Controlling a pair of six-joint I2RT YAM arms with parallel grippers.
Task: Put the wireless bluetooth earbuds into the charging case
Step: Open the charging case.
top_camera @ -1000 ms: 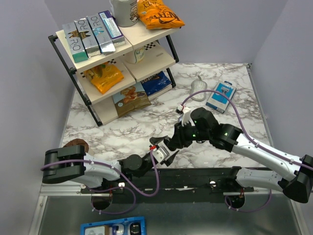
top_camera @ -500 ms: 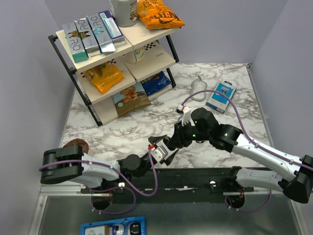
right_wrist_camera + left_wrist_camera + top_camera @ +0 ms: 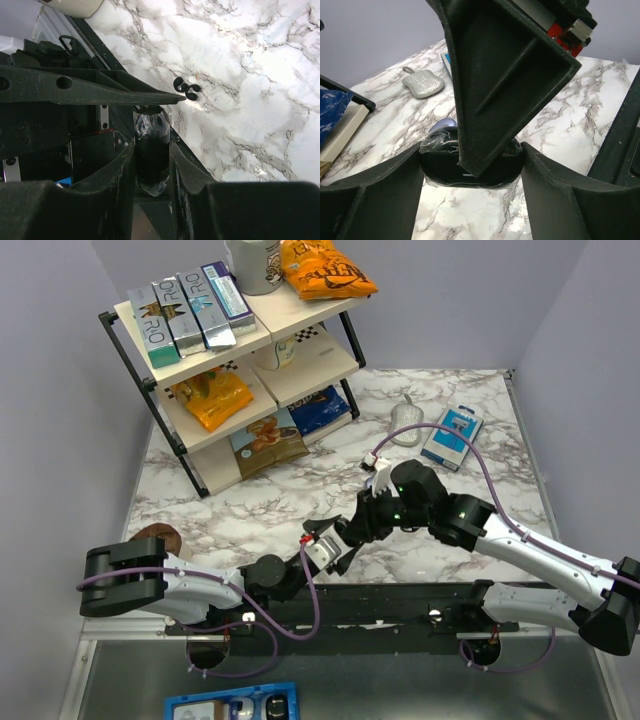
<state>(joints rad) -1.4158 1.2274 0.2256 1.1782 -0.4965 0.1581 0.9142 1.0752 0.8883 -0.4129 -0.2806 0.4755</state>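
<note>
Earbuds are seen loose on the marble table, near the charging case, which is between the open fingers of the left gripper and pinched by the right gripper. Case opening is judged in hand; next, one gripper must be freed for a bud.

The charging case is sitting between the fingers of the left gripper near the front edge of the table, the right gripper is straddling it crosswise, the wireless bluetooth earbuds are lying on the table just beside them, and the shelf rack is standing at the back left.
</note>
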